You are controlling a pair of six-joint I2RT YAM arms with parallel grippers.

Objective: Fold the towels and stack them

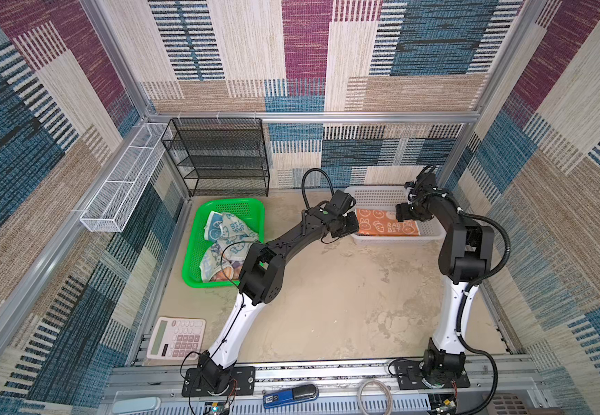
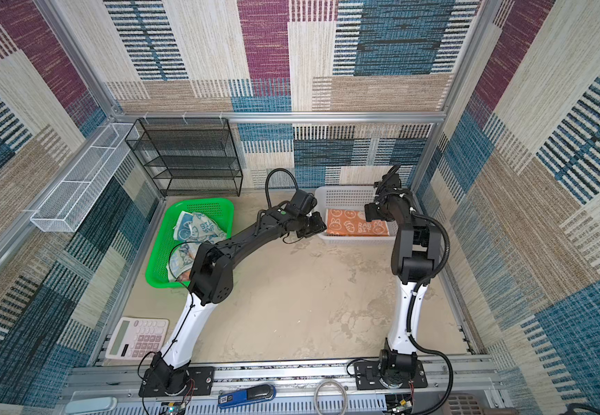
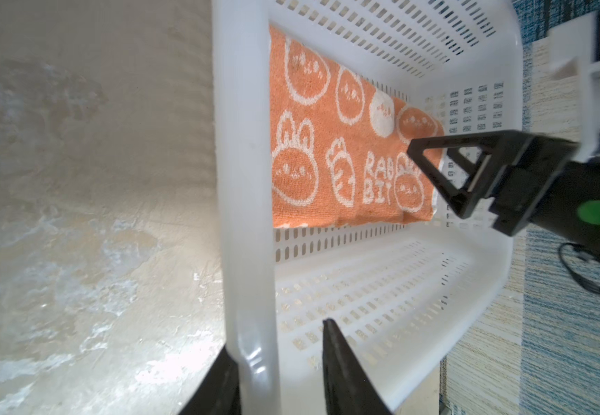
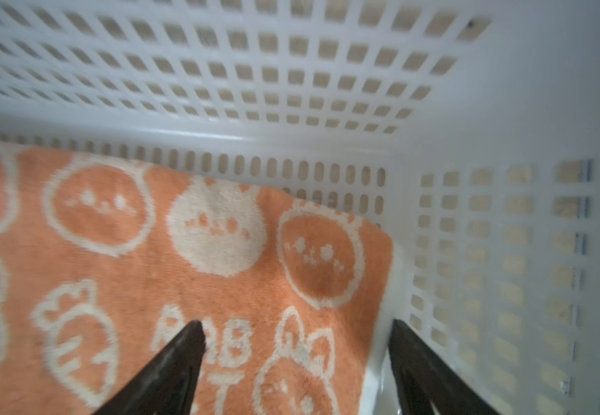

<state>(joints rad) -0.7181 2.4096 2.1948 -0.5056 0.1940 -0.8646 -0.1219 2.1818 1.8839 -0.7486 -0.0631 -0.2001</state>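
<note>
A folded orange towel (image 1: 386,222) (image 2: 356,222) with white rabbits lies flat in the white basket (image 1: 399,240) (image 2: 359,239) at the back right. My right gripper (image 1: 401,212) (image 4: 297,323) hangs open just over the towel's (image 4: 183,269) right end, nothing between its fingers. My left gripper (image 1: 349,228) (image 3: 278,337) straddles the basket's left rim (image 3: 244,179), one finger outside and one inside, with a gap beside the inner finger. Two crumpled towels (image 1: 226,230) (image 2: 198,228), blue and whitish, lie in the green basket (image 1: 191,251) (image 2: 155,258) at left.
A black mesh shelf (image 1: 219,158) stands against the back wall, and a white wire tray (image 1: 122,187) hangs on the left wall. A pink calculator (image 1: 176,337) lies at the front left. A blue stapler (image 1: 289,395) rests on the front rail.
</note>
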